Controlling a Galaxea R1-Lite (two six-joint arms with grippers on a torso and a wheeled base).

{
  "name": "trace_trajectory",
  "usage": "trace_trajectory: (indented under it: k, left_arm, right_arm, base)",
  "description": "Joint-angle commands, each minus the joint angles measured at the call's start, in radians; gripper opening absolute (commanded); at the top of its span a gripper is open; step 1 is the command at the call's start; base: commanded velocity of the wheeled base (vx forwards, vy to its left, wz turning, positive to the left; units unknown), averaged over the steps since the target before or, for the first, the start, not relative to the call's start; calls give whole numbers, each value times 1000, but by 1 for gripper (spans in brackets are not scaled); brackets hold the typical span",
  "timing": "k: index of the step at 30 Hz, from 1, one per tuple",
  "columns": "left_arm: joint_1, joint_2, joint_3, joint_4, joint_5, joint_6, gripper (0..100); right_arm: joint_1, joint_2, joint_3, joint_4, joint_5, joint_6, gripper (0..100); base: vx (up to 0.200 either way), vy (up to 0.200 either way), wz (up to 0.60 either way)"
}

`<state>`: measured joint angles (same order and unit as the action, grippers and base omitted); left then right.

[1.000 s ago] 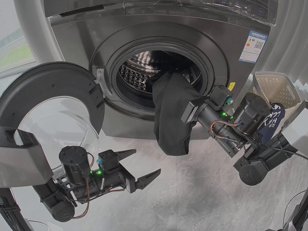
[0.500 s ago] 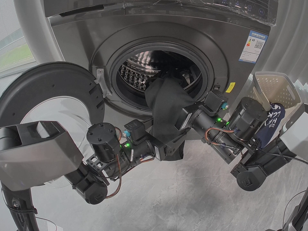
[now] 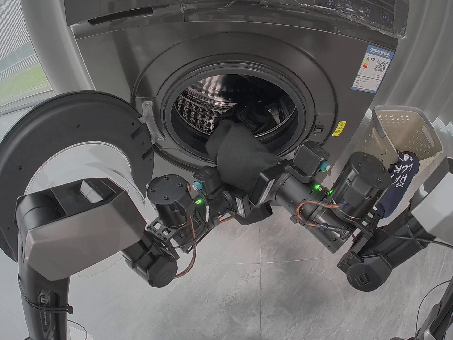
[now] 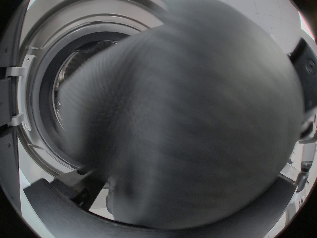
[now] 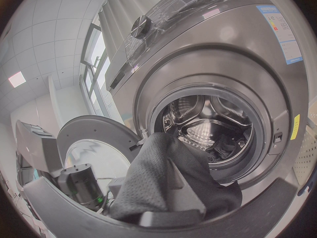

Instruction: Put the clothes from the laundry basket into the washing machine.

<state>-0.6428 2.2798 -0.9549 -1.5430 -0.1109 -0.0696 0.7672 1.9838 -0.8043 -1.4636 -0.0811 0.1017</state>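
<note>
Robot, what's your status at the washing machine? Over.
Right tool gripping black garment, left tool under it. Garment half over drum rim, not fully inside. Blue garment waiting in laundry basket. Door swung open.

Your left wrist view shows the black garment (image 4: 185, 116) smeared. Below the washing machine (image 3: 283, 48) opening, its lower end hides behind left arm (image 3: 212, 204) and right arm (image 3: 292, 194).

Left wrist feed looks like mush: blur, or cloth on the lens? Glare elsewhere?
Left wrist view: both, the black garment sits close and is motion-streaked, while the door opening reads clearly. Right wrist view: bright reflections on the drum, strong fisheye bending. Head view: glare on the wrapped control panel.
</note>
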Motion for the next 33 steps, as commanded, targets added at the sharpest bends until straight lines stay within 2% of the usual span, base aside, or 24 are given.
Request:
trace_trajectory:
  k: [1,5,15,16,26,29,33]
  left_arm:
    - [22,41,-65,0,40,-18,100]
    - [26,52,-65,0,45,-19,100]
    - [26,83,-64,-2,48,-16,100]
    - [26,83,-64,-2,48,-16,0]
    - [43,66,-70,-2,57,-19,0]
    - [66,14,-71,-2,88,-22,0]
    - [71,-46,-56,0,96,-33,0]
  right_arm:
    - [7,-17,36,-1,0,1,0]
    - [9,-25,36,0,-23,1,0]
    - [9,-37,36,0,-25,1,0]
    - [9,-37,34,0,-25,1,0]
    - [-11,-60,42,-1,-25,3,0]
    - [-54,-79,60,-3,-25,18,0]
    - [-92,-77,100,-3,-23,23,0]
  base:
    - [0,0,0]
    - [0,0,0]
    - [0,0,0]
    - [0,0,0]
    - [0,0,0]
    - [0,0,0]
    - [0,0,0]
